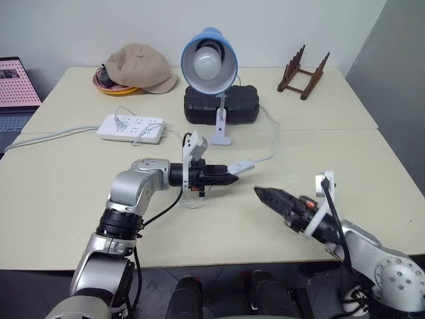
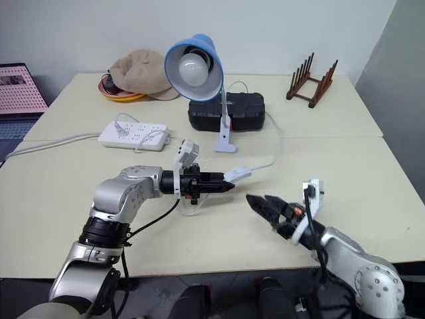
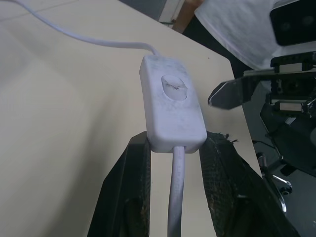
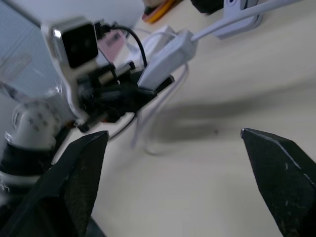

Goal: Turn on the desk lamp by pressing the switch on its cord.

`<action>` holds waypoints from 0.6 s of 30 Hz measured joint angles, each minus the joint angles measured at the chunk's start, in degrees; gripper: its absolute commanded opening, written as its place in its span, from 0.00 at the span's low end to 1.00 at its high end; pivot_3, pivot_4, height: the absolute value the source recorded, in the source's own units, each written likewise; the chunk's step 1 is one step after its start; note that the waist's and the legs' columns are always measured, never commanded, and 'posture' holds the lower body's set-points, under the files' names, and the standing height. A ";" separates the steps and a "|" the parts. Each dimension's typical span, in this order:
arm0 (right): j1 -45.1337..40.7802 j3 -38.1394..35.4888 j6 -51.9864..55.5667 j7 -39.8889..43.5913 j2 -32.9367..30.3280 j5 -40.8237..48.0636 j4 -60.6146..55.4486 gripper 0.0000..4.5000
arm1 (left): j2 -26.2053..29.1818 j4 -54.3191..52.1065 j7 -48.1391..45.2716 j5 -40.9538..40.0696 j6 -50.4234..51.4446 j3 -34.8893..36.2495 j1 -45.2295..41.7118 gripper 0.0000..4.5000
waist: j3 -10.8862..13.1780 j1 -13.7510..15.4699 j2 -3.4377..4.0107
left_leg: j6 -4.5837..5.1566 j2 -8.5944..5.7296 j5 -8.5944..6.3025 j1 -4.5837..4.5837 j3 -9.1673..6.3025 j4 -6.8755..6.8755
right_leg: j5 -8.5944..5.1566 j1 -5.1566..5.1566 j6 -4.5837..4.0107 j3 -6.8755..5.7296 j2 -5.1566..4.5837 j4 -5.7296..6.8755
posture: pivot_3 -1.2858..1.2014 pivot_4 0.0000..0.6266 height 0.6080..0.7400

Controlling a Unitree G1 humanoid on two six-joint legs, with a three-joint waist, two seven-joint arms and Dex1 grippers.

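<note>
Left gripper [image 1: 229,178], centre frame: matte black fingers clamped on the small white oblong plastic switch [image 3: 170,103], held off the pale, smooth tabletop [image 1: 60,199]; oval rocker dimple facing up. Thin white flexible cord [image 1: 267,158] curves from the switch toward upper centre, where the desk lamp [image 1: 209,63] with round light-blue shade and frosted white bulb stands on its clip base. Right gripper [image 1: 265,195], lower right: tapered black fingers spread wide, empty, pointing at the switch, near but apart.
</note>
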 measured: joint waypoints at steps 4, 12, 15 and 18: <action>-4.24 3.20 -6.24 -15.75 2.88 14.65 4.04 1.00 | -0.13 -1.49 0.67 0.01 -1.73 -0.36 1.27 0.24 | 0.00 0.01 0.00 | 0.00 0.00 0.00 -0.04 0.01 -0.01 | -0.01 -0.01 -0.01 0.02 0.00 -0.05 | 0.52 0.24 1.00; -9.26 7.54 -11.50 -24.56 2.35 21.63 7.61 1.00 | -0.16 -3.30 1.53 0.00 -2.82 -1.22 1.90 0.24 | 0.00 0.03 0.00 | 0.01 0.00 -0.01 -0.06 0.01 -0.05 | -0.02 -0.04 -0.03 0.01 0.01 -0.08 | 0.52 0.24 1.00; -9.90 8.50 -11.54 -24.40 1.57 21.46 8.13 1.00 | -0.18 -3.58 1.71 -0.05 -2.76 -1.38 1.91 0.24 | 0.00 0.05 0.00 | 0.01 0.00 -0.01 -0.06 0.00 -0.05 | -0.02 -0.04 -0.03 0.01 0.02 -0.08 | 0.52 0.24 1.00; -10.52 9.53 -11.60 -24.08 1.18 20.77 8.86 1.00 | -0.25 -3.75 2.04 -0.35 -2.43 -1.40 1.94 0.24 | 0.00 0.06 0.00 | 0.01 0.01 -0.01 -0.06 0.00 -0.05 | -0.03 -0.04 -0.03 0.01 0.02 -0.08 | 0.52 0.24 1.00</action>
